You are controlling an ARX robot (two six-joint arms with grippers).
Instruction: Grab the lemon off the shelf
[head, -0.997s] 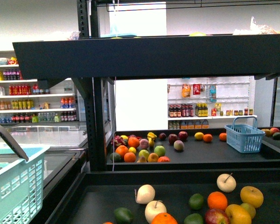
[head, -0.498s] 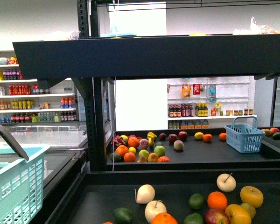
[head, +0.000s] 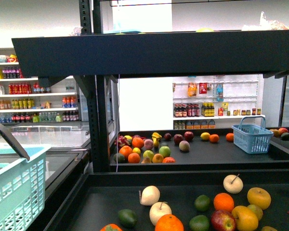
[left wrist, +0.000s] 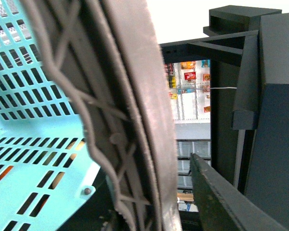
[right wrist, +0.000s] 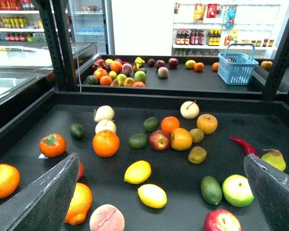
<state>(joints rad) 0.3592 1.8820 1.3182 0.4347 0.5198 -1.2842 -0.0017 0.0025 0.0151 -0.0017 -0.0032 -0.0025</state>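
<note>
Right gripper (right wrist: pixel 160 159) spread wide and empty above the lemons on the shelf (right wrist: pixel 260 115).

Between its fingers, on the near black tray, a lemon (right wrist: pixel 137 172) lies just beside a second lemon (right wrist: pixel 152 195), with an orange (right wrist: pixel 106 143) and an apple (right wrist: pixel 160 140) a little further back. The left gripper (left wrist: pixel 197 192) sits close against the grey handle (left wrist: pixel 130 120) of a turquoise basket (head: pixel 14 192); I cannot tell its opening or its hold. On the far tray are a fruit pile (head: pixel 144 151) and a blue basket (head: pixel 252 137).
</note>
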